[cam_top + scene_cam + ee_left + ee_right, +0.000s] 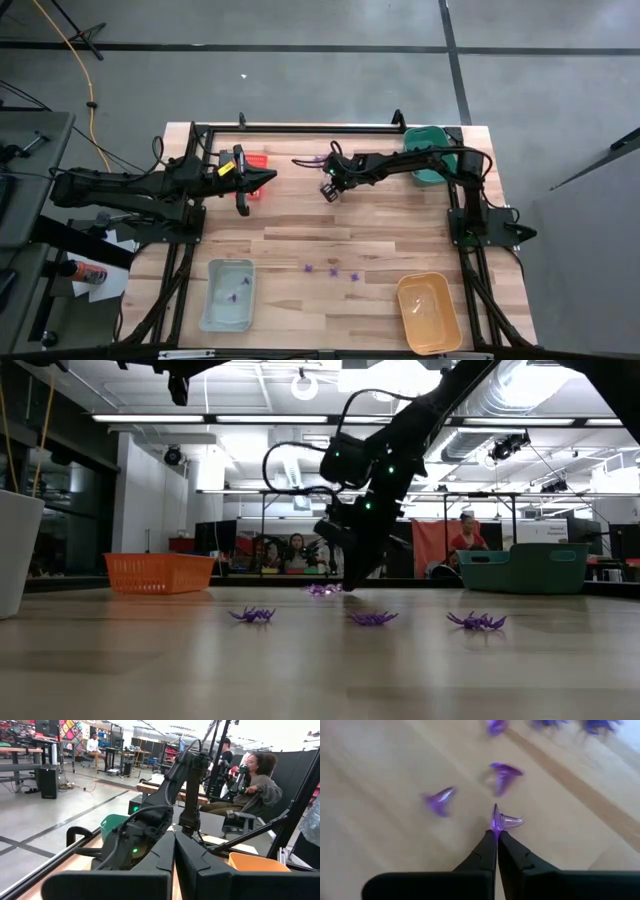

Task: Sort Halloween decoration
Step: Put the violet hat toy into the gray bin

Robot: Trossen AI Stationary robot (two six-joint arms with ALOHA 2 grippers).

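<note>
Item: Halloween decoration, small purple pieces, sorting partly done by my judgement.

- Right gripper: low over the far middle of the table, fingers pinched together on one purple piece at its tip. Two more loose purple pieces lie on the wood just beside it, and a few blurred ones farther on.
- Left gripper: waits at the far left, beside the red tray, fingers pressed together, nothing seen between them.
- Pale blue tray, near left: holds a few purple pieces; these count as sorted.
- Orange tray, near right: no contents made out.
- Green tray, far right: contents hidden by the right arm.
- Loose on the table: a row of purple pieces between the two near trays, seen as three spidery shapes in the low view.

Remaining, as judged: the pinched piece needs carrying to a tray, then both loose groups.
</note>
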